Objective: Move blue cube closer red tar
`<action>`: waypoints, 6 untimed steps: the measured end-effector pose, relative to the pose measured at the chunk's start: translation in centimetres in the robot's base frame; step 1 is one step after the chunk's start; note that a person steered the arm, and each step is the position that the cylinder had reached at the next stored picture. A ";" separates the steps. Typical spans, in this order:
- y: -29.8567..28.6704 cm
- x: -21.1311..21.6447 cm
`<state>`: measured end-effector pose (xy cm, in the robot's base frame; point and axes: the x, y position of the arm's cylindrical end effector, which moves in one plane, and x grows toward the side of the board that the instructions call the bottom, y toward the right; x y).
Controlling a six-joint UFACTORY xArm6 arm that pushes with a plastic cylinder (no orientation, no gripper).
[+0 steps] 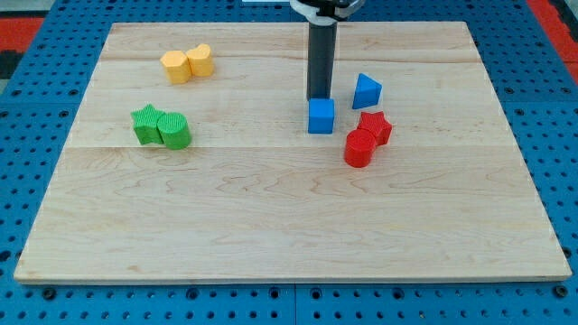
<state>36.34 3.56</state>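
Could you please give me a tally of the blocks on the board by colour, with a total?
Yellow: 2, a pentagon-like yellow block and a rounded yellow block, touching.
Green: 2, the green star and the green cylinder, touching.
Blue: 2, the blue cube, just below my tip, and the blue triangular block.
Red: 2, the red star and the red cylinder, touching.
Total: 8

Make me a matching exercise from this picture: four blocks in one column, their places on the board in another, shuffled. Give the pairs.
1. blue cube
2. blue triangle
3. yellow blocks
4. green blocks

A. view's top left
B. view's left, middle height
C. directly below my tip
D. right of my tip, above the red star

Pairs: 1-C, 2-D, 3-A, 4-B
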 end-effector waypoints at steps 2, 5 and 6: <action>-4.4 1.0; -1.6 3.9; -2.6 2.6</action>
